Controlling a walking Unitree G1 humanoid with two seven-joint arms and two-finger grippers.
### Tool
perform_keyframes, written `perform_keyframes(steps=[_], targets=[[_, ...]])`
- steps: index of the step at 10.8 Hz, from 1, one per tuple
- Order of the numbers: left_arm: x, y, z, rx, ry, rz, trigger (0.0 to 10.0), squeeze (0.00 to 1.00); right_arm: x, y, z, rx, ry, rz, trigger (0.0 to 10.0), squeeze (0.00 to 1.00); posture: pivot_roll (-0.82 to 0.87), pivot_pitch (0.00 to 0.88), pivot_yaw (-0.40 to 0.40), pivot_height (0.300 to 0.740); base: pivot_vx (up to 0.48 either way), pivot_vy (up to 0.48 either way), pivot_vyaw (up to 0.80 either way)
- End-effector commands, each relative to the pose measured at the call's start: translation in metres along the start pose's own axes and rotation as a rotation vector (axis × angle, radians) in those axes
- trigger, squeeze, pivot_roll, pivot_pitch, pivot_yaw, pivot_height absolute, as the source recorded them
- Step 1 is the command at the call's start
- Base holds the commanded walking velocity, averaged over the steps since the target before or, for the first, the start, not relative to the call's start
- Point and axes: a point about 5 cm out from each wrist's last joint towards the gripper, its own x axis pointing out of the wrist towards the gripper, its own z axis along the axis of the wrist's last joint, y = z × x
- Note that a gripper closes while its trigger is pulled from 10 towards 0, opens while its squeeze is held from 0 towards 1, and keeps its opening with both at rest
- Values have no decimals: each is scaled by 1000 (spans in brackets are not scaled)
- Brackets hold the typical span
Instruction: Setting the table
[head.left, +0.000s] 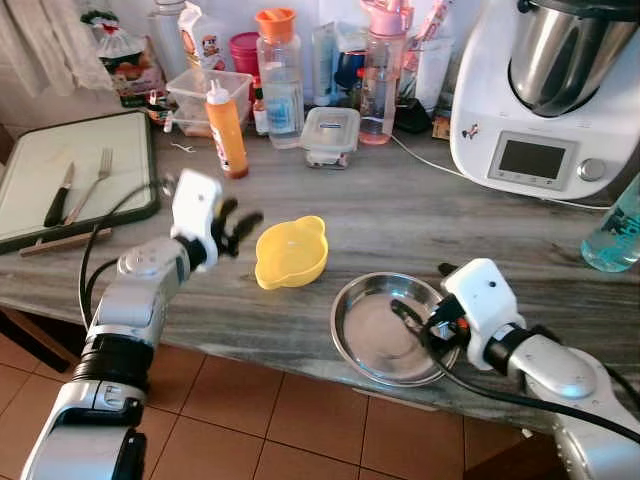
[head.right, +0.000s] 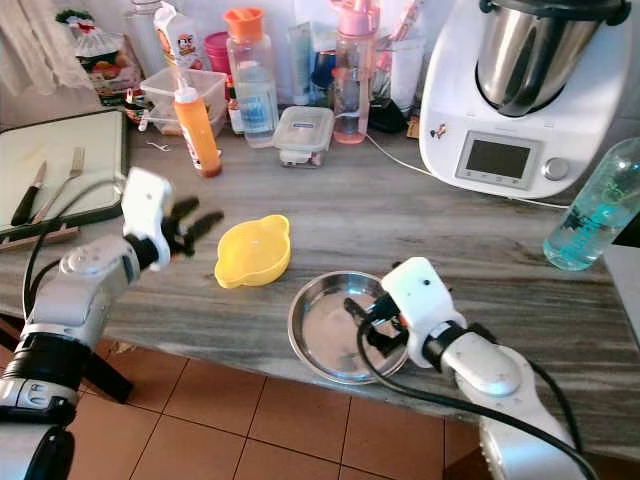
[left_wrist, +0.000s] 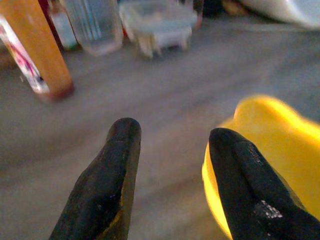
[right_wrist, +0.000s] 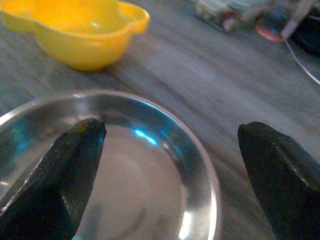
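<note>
Steel bowl (head.left: 385, 328) sits at the counter's (head.left: 420, 215) near edge, slightly overhanging; the right gripper (head.left: 418, 322) hangs over it. Just left, the yellow bowl (head.left: 291, 252) lies beside the left gripper (head.left: 240, 228), with bare counter behind both. Left wrist view: fingers (left_wrist: 107, 185) moderately parted, one in front of the yellow rim. Right wrist view: fingers (right_wrist: 55, 185) spread wide across the steel rim.

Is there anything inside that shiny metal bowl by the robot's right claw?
No food shows in the steel bowl: its bare bottom reflects light. The open right claw reaches over its rim, one finger inside, hiding part of the bottom.
</note>
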Motion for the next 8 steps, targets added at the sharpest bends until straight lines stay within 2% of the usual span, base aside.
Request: perform_keyframes(steps=[1,2,4,5,6,8], targets=[[-2,5,-5,0,28,14,10000,1000,-1,6,5,-2,-32,48,10000,1000,-20,58,44,740,0,0,0],[0,4,-9,1,45,8,10000,1000,-2,8,3,2,-26,55,10000,1000,-24,58,46,740,0,0,0],[3,1,-18,9,79,-3,10000,1000,-4,21,5,30,-57,156,10000,1000,-27,55,48,740,0,0,0],[4,-1,-19,7,88,-22,10000,1000,-4,23,3,17,-49,166,10000,851,-26,56,48,740,0,0,0],[5,-3,-21,3,103,-38,10000,0,-4,23,2,8,-44,169,10000,824,-27,58,48,740,0,0,0],[6,-4,-26,3,143,-48,10000,0,-4,26,3,9,-46,180,10000,816,-29,61,49,740,0,0,0]])
